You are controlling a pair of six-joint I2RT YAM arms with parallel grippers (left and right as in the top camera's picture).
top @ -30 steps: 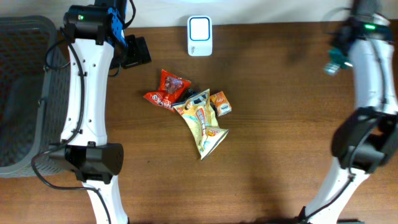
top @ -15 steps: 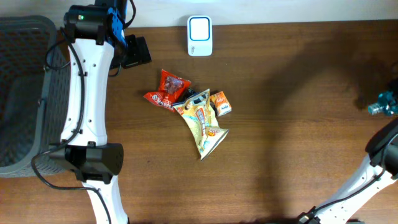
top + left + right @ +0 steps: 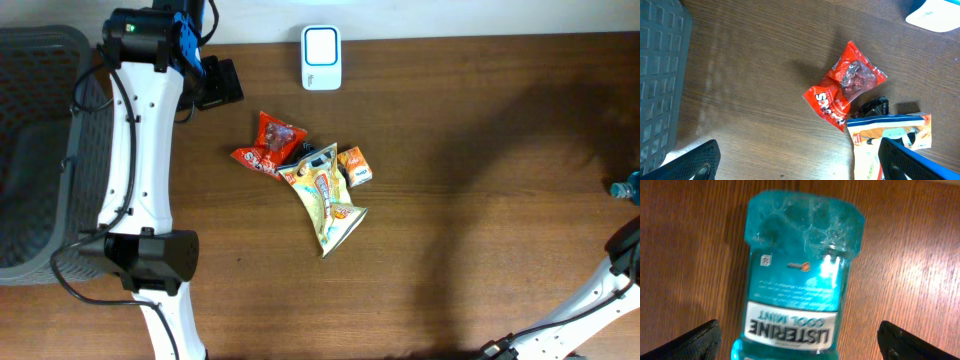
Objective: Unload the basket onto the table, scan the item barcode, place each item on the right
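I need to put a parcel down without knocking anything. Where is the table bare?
Bare wood lies between the snack pile and the mouthwash bottle, and along the front edge. Crowded: around the snacks, below the scanner.

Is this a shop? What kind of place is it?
It looks like a pretend shop checkout, probably set up for robot practice. Snack packets lie on a wooden table, a grey basket waits at one side, and a small white box, maybe the scanner, sits at the far edge.
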